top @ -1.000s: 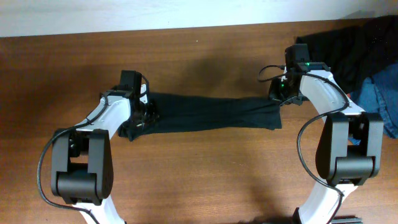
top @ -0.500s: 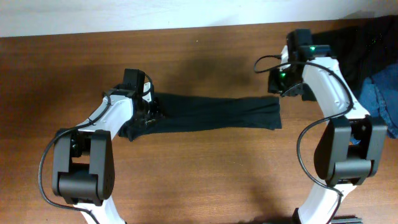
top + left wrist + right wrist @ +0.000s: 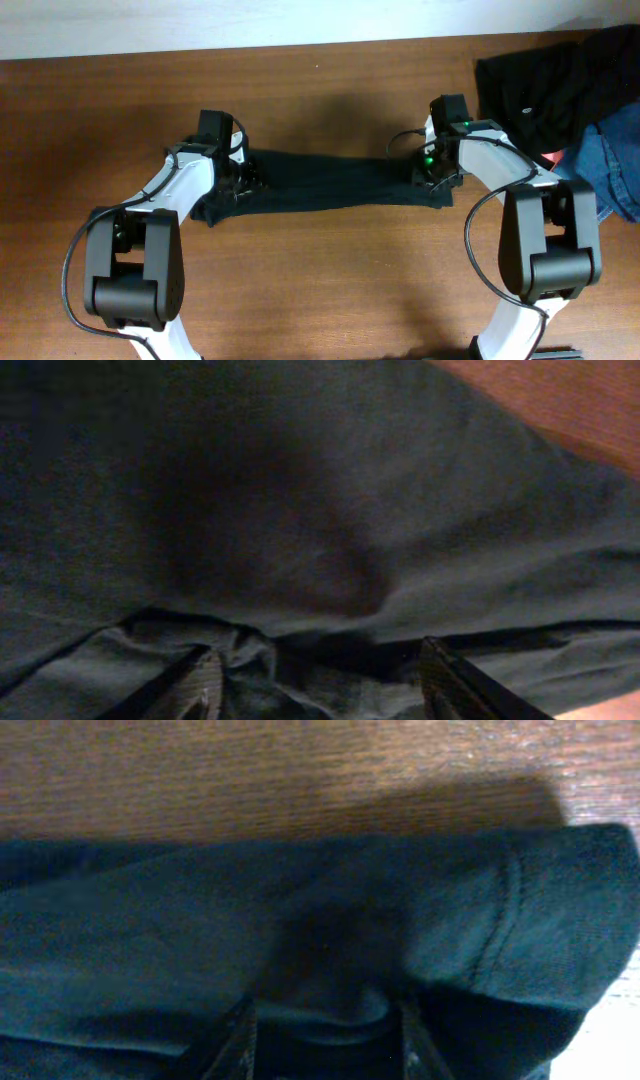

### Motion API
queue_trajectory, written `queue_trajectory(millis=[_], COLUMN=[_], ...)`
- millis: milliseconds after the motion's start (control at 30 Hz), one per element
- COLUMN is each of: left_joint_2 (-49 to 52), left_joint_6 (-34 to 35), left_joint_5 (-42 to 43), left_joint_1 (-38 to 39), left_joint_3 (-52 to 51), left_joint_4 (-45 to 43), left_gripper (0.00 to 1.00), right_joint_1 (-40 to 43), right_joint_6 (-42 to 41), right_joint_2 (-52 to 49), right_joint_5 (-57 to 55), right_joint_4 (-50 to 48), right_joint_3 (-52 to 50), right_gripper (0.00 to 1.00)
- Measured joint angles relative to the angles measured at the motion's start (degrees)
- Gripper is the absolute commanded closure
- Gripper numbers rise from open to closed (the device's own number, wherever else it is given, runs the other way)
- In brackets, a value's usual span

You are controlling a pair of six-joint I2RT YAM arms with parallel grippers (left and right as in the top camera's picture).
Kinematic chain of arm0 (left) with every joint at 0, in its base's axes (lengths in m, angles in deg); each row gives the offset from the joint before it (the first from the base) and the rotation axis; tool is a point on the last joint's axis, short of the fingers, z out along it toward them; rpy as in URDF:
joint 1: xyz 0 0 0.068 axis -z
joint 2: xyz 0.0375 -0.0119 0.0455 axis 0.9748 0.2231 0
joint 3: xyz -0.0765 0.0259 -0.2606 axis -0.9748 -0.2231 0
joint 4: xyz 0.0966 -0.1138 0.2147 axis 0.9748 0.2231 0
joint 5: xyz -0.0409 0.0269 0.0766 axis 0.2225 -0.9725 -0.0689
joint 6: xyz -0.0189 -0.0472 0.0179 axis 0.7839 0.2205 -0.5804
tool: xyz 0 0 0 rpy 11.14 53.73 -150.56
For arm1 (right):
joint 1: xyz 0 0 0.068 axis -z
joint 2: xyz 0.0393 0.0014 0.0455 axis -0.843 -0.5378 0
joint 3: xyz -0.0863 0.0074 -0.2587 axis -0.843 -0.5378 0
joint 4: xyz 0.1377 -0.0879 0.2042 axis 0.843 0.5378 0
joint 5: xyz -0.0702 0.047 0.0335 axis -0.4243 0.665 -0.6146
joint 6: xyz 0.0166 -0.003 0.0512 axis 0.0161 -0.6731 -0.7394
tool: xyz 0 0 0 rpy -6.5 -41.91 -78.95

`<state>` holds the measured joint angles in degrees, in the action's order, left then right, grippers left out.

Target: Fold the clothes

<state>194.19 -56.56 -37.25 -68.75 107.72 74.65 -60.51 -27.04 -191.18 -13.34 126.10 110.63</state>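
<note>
- Cloth first: the black T-shirt (image 3: 340, 185) is lying flat on the worktop (image 3: 330, 290) as a long narrow band, running from the left jaws to the right jaws with one end under each.
- Left jaws are standing apart and gripping nothing. Bunched fabric is sitting between the fingers (image 3: 200, 685), probably because this end is gathered in layers.
- Right jaws are also standing apart, straddling a small hump of cloth just inside the hemmed edge (image 3: 520, 910) and holding nothing.
- Both are hovering at opposite ends, seemingly so the band can be lifted evenly for the next fold.
- Beyond the right jaws, a heap of dark clothing (image 3: 560, 70) and blue denim (image 3: 612, 165) are lying well apart from the band.
</note>
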Motion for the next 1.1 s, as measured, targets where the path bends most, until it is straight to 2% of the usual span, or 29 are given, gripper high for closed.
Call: queue_trajectory(millis=[133, 400, 533, 700, 733, 900, 1100], left_joint_2=[1.0, 3.4, 1.3, -0.9, -1.0, -1.0, -1.0], left_joint_6=[-1.0, -1.6, -1.7, -1.7, -1.7, -2.0, -2.4], left_joint_5=[-0.4, -12.2, -15.3, -16.0, -16.0, -16.1, -16.2], left_joint_1=[-0.1, -5.0, -6.1, -5.5, -5.2, -3.3, -3.0], left_joint_3=[2.8, 16.1, 20.0, 19.8, 19.1, 13.7, 11.8], left_joint_4=[4.7, 28.9, 33.3, 36.7, 36.1, 33.9, 34.8], left_gripper=[0.35, 0.34, 0.35, 0.36, 0.39, 0.67, 0.69], right_joint_1=[0.0, 0.0, 0.0, 0.0, 0.0, 0.0, 0.0], right_joint_6=[0.0, -0.1, -0.2, -0.1, -0.2, -0.1, -0.1], right_joint_2=[1.3, 1.6, 1.6, 1.6, 1.6, 1.6, 1.6], right_joint_5=[0.2, 0.9, 1.0, 1.1, 1.1, 1.3, 1.5], right_joint_4=[-5.2, -6.8, -6.9, -6.9, -6.9, -6.9, -6.8], right_joint_3=[-2.7, -3.3, -3.3, -3.3, -3.3, -3.3, -3.3], right_gripper=[0.52, 0.43, 0.43, 0.41, 0.41, 0.4, 0.38])
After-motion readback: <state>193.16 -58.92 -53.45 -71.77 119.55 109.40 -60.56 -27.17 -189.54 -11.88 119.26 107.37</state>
